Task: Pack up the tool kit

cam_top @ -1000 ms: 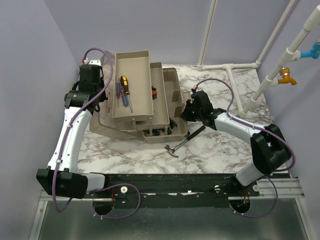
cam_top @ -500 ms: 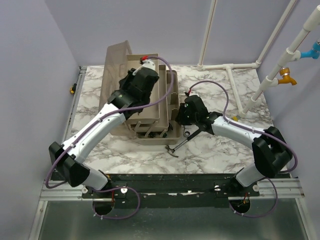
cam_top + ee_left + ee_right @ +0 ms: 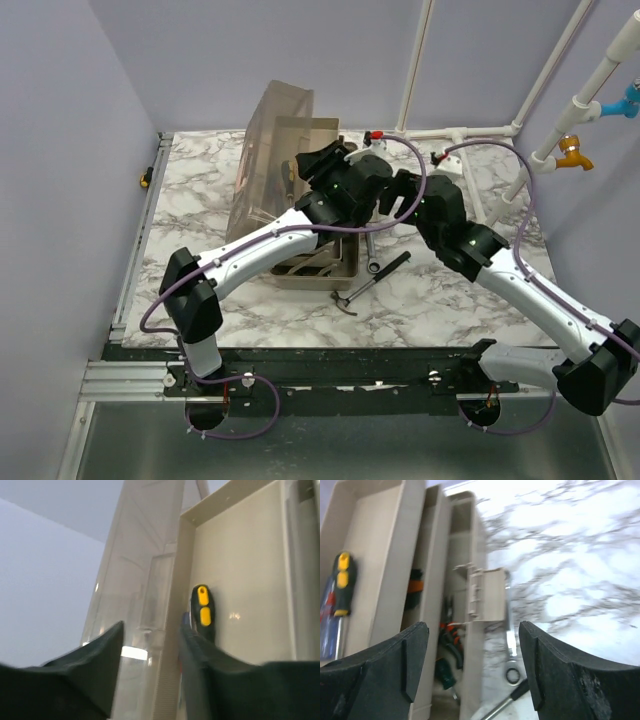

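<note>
Hammer [image 3: 372, 281], wrench [image 3: 371, 256] beside open toolbox [image 3: 318, 273]

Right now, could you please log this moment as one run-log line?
left gripper: open, in the air above trays | right gripper: open, empty | wrench, hammer: on table beside toolbox

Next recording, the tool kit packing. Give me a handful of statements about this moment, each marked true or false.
1. The black-handled hammer lies on the white marble table, outside the beige plastic toolbox. True.
2. The smoky translucent lid is shut over the trays. False: it stands raised.
3. A yellow-and-black-handled screwdriver lies in a beige tray. True.
4. The right hand holds the silver wrench. False: its fingers are wide apart and empty, and the wrench lies on the table beside the toolbox.
</note>
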